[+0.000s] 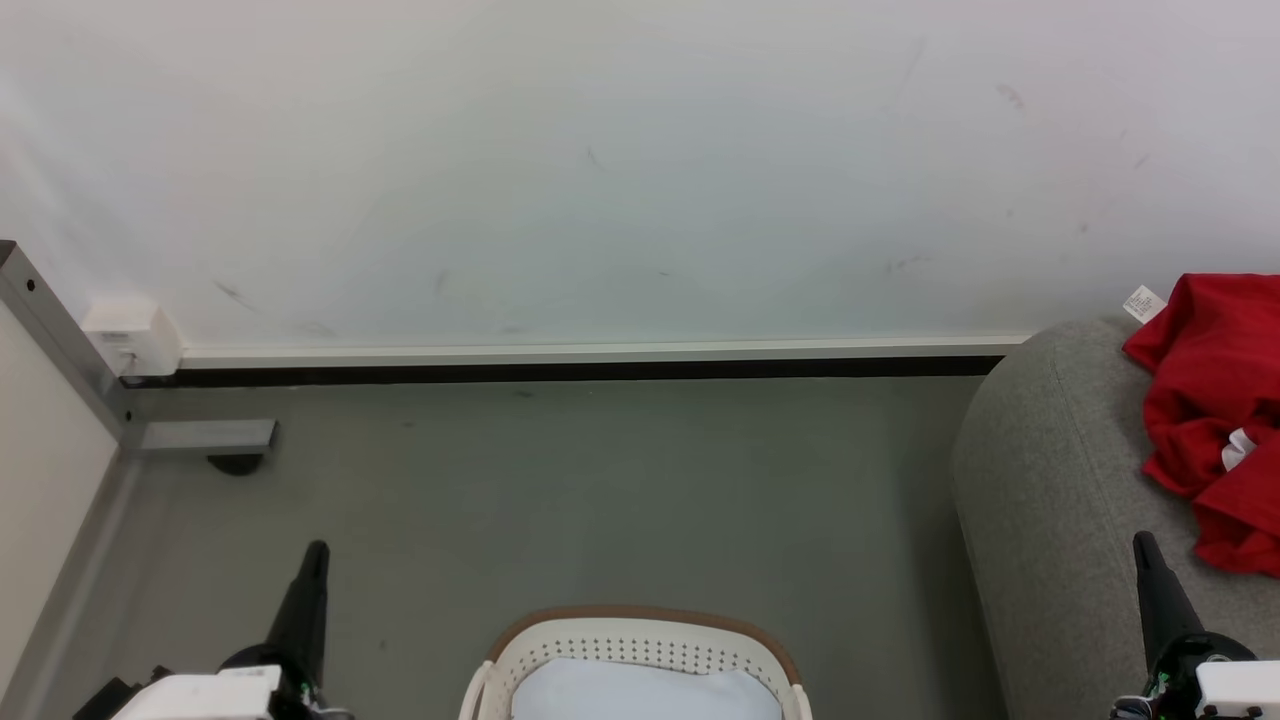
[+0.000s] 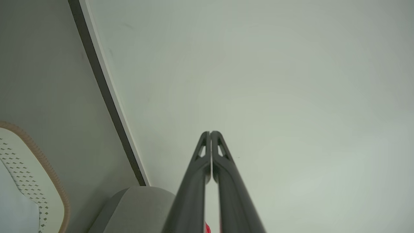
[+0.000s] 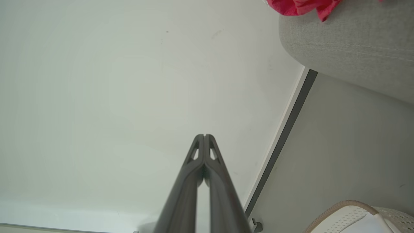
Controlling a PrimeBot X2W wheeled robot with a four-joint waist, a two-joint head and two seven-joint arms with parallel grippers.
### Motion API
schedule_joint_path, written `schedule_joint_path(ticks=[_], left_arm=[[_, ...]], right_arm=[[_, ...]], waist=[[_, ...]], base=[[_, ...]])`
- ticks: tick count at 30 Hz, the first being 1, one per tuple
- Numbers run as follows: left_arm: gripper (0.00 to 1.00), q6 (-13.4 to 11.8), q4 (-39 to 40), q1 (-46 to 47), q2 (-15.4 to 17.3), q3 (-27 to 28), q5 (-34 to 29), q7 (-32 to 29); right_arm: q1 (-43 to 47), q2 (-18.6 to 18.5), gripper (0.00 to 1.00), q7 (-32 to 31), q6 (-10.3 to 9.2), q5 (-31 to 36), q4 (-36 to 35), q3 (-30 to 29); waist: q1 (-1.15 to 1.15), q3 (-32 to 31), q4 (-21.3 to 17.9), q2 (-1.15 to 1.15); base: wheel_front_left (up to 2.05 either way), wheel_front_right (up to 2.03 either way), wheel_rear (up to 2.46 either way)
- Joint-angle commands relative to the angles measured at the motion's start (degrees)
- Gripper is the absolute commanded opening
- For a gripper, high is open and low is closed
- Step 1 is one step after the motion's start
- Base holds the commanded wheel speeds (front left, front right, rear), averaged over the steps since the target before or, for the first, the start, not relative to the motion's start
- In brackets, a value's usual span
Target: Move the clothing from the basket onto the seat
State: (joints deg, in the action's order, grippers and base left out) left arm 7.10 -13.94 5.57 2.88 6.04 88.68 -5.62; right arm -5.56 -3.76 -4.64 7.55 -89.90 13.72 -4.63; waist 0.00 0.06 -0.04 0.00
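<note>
here, the pale wall (image 1: 640, 170) spans the top of the head view, with grey floor (image 1: 600, 480) below it. the grey seat (image 1: 1060, 480) fills the right edge, and the red clothing (image 1: 1210, 400) is heaped on it at far right. the basket (image 1: 640, 648) sits bottom centre, a white sheet (image 1: 640, 695) inside. the left gripper (image 1: 316, 552), lower left, and the right gripper (image 1: 1143, 545), lower right, are both clenched on nothing.

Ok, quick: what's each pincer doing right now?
Left pincer: closed, holding nothing.
Right pincer: closed, holding nothing.

White wall (image 1: 640, 150), grey floor (image 1: 600, 480), skirting strip (image 1: 600, 353)
</note>
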Motion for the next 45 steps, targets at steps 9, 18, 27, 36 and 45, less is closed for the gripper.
schedule_joint_path(ticks=[9, 18, 27, 36, 45], left_arm=[[0.00, 0.5, -0.2, 1.0, 0.0, 0.7, 4.1, -1.2], [0.00, 0.5, -0.2, 1.0, 0.0, 0.7, 4.1, -1.1], [0.00, 0.5, -0.2, 1.0, 0.0, 0.7, 4.1, -1.1], [0.00, 0.5, -0.2, 0.9, 0.0, 0.6, 4.1, -1.1], [0.00, 0.5, -0.2, 0.9, 0.0, 0.6, 4.1, -1.1]], right_arm=[[-0.9, 0.0, 0.00, -1.2, -0.12, -3.7, 0.3, -0.9], [-0.9, 0.1, 0.00, -1.2, -0.12, -3.4, 0.3, -1.0], [-0.9, 0.2, 0.00, -1.3, -0.12, -3.2, 0.3, -1.1], [-0.9, 0.3, 0.00, -1.4, -0.12, -3.1, 0.3, -1.2], [-0.9, 0.4, 0.00, -1.5, -0.12, -3.0, 0.3, -1.4]], waist=[[0.00, 0.1, 0.0, 0.00], [0.00, 0.1, 0.0, 0.00], [0.00, 0.1, 0.0, 0.00], [0.00, 0.1, 0.0, 0.00], [0.00, 0.1, 0.0, 0.00]], base=[[0.00, 0.00, 0.00], [0.00, 0.00, 0.00], [0.00, 0.00, 0.00], [0.00, 0.00, 0.00], [0.00, 0.00, 0.00]])
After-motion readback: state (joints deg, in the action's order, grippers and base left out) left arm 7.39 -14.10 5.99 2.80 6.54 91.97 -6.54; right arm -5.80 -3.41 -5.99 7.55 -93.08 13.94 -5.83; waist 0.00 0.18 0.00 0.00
